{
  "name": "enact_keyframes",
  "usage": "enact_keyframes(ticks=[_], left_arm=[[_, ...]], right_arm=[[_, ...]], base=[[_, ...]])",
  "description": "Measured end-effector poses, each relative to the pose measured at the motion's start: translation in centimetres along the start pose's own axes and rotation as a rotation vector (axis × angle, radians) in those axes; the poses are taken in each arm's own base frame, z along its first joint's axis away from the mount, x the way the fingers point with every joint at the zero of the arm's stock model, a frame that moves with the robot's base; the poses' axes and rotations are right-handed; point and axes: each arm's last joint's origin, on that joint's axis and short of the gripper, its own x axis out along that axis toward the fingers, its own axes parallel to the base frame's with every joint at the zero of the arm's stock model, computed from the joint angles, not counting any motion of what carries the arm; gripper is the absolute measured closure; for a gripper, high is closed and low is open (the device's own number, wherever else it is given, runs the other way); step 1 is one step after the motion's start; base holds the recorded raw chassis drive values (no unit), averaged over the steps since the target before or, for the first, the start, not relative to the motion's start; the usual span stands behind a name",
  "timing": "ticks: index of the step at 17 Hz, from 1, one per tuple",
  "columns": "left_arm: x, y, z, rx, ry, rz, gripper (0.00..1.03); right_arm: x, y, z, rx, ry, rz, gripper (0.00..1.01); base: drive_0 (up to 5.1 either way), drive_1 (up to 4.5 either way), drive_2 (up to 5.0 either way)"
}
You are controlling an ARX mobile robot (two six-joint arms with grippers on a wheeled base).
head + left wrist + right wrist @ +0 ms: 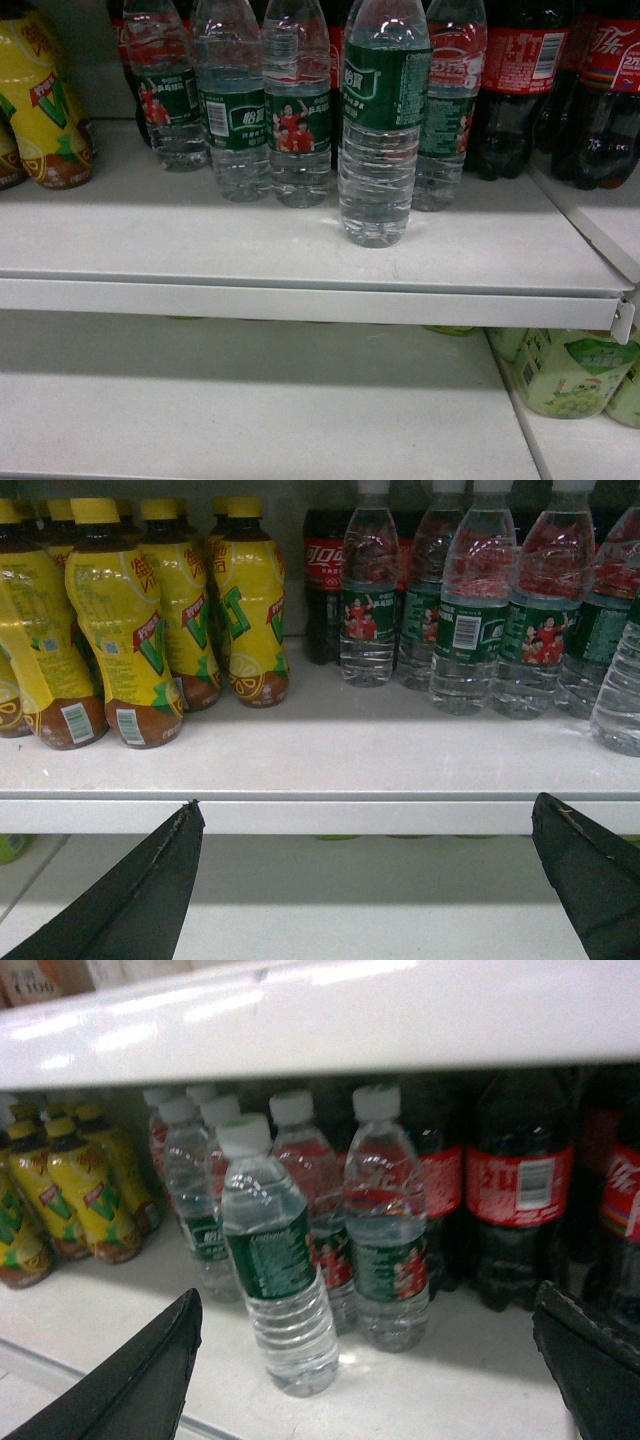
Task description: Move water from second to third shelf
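Several water bottles with dark green labels stand in a group on the white shelf [200, 245]. One water bottle [383, 130] stands alone in front of the others, near the shelf's front edge. In the right wrist view this front bottle [280, 1260] stands upright just beyond and left of centre of my right gripper [368, 1295], which is open and touches nothing. My left gripper [368, 805] is open and holds nothing, level with the shelf's front lip, with the water bottles [470, 630] further back and to the right. Neither gripper shows in the head view.
Yellow tea bottles [120, 630] fill the shelf's left side. Dark cola bottles [520, 90] with red labels stand right of the water. A lower shelf [250, 410] holds pale green bottles [570, 370] at its right. The edge of an upper shelf [350, 1020] overhangs the bottles.
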Motion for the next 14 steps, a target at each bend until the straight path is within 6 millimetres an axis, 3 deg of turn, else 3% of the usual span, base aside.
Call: enact_keyframes(ticks=[1,6,9,14], left_arm=[[0.0,0.0,0.0,0.000,0.000,0.000,0.05],[0.0,0.0,0.0,0.000,0.000,0.000,0.05],[0.0,0.0,0.0,0.000,0.000,0.000,0.05],[0.0,0.0,0.0,0.000,0.000,0.000,0.05]], right_arm=[[2.3,1.1,-3.2,-0.004,0.116,0.044,0.03],[5.8,3.1,-7.3,-0.027,0.267,0.122,0.03],[7.5,4.4,-8.2,-0.038,0.289,0.160,0.03],[10.2,5.7,-7.6,-0.051,0.267,0.140,0.03]], base=[[0.0,0.00,0.0],[0.0,0.00,0.0],[0.0,0.00,0.0],[0.0,0.00,0.0]])
